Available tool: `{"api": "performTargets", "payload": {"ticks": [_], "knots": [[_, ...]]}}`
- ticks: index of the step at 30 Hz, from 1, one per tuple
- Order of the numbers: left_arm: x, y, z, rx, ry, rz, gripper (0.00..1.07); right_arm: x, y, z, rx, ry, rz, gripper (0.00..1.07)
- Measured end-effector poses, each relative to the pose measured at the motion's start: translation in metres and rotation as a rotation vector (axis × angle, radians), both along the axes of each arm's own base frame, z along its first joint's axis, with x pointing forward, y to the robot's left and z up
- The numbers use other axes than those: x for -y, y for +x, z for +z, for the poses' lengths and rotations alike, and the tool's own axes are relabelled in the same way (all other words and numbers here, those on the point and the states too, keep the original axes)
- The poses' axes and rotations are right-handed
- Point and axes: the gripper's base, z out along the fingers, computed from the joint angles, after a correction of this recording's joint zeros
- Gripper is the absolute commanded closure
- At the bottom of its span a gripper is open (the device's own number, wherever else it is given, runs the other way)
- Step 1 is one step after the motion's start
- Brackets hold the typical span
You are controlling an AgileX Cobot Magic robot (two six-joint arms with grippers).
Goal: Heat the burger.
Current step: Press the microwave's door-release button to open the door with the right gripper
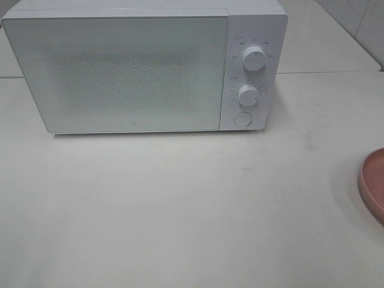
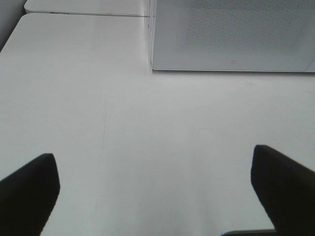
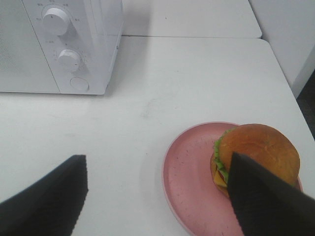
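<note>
Left gripper (image 2: 153,157) and right gripper (image 3: 157,162) both stand with jaws spread wide, holding nothing. Close by the right one, the burger (image 3: 261,147) sits on a pink plate (image 3: 187,189) on the table's (image 1: 180,210) right side. Farther back is the microwave (image 1: 144,66), its door shut.

Left gripper (image 2: 152,157) and right gripper (image 3: 157,160) hang with jaws spread wide, seemingly empty.

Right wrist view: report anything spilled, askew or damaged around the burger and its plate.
Nothing stands out. The burger sits intact, bun uppermost, on the pink plate. No spill shows on the plate or the white table. The microwave has its door shut and looks undamaged.
</note>
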Motion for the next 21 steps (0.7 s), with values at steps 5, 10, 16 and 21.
{"api": "performTargets", "payload": {"ticks": [5,10,16,21], "knots": [[0.0,0.0,0.0,0.0,0.0,0.0,0.09,-0.003,0.02,0.003,0.004,-0.001,0.006,0.32],[0.0,0.0,0.0,0.0,0.0,0.0,0.09,-0.005,0.038,0.003,0.0,-0.013,0.008,0.32],[0.0,0.0,0.0,0.0,0.0,0.0,0.09,-0.007,0.058,0.002,-0.01,-0.031,0.012,0.32],[0.0,0.0,0.0,0.0,0.0,0.0,0.09,-0.01,0.075,-0.001,-0.012,-0.034,0.019,0.32]]}}
